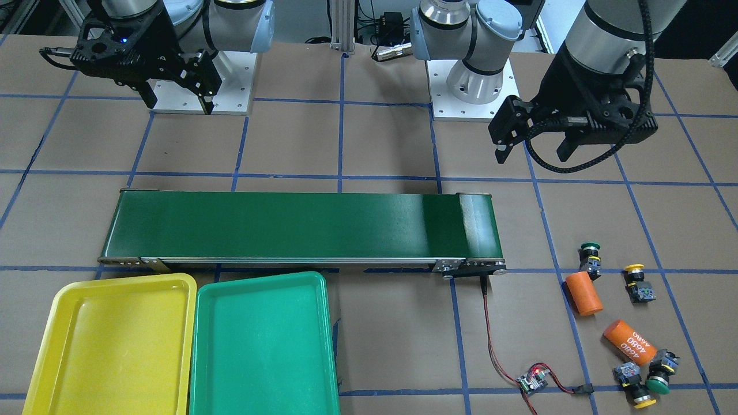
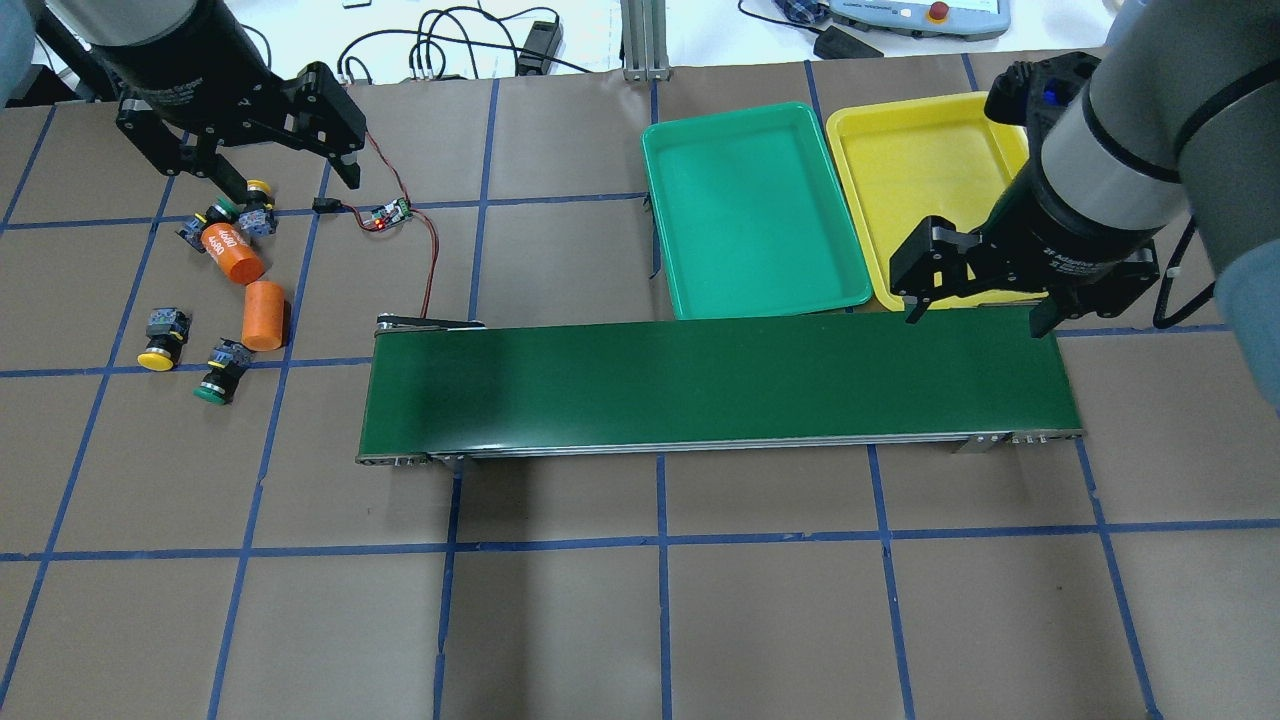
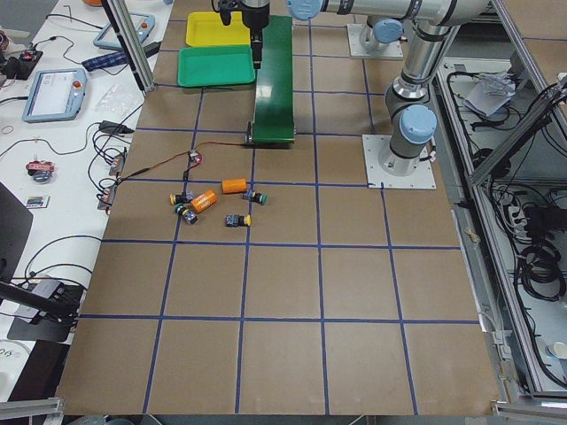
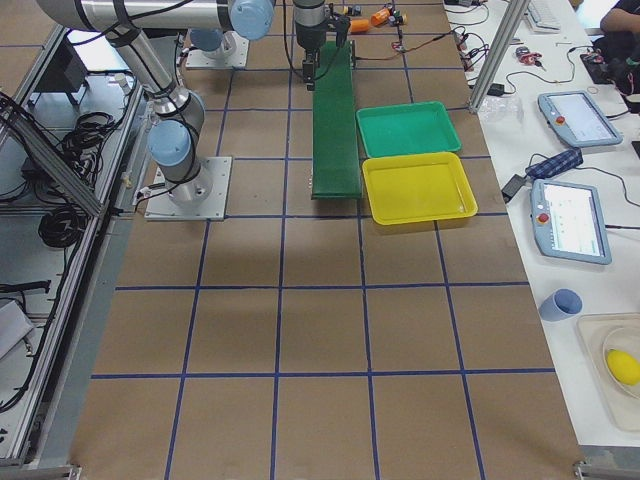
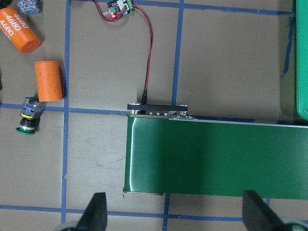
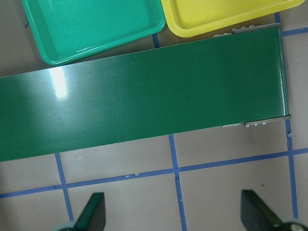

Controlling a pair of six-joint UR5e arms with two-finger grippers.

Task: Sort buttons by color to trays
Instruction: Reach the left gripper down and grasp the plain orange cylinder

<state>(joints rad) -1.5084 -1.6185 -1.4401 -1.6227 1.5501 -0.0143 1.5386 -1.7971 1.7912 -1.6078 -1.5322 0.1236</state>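
Observation:
Four buttons lie on the table by the conveyor's end: a green one (image 1: 590, 258), a yellow one (image 1: 637, 282), and a green (image 1: 660, 374) and yellow (image 1: 634, 386) pair. The yellow tray (image 1: 109, 340) and green tray (image 1: 262, 340) stand side by side, both empty. My left gripper (image 1: 533, 155) is open and empty, high over the table near the buttons (image 2: 290, 185). My right gripper (image 1: 179, 106) is open and empty, over the conveyor's other end by the yellow tray (image 2: 977, 318).
A long dark-green conveyor belt (image 2: 720, 380) crosses the middle. Two orange cylinders (image 1: 583, 293) (image 1: 629, 341) lie among the buttons. A small circuit board (image 1: 533, 380) with red and black wires lies near the conveyor's end.

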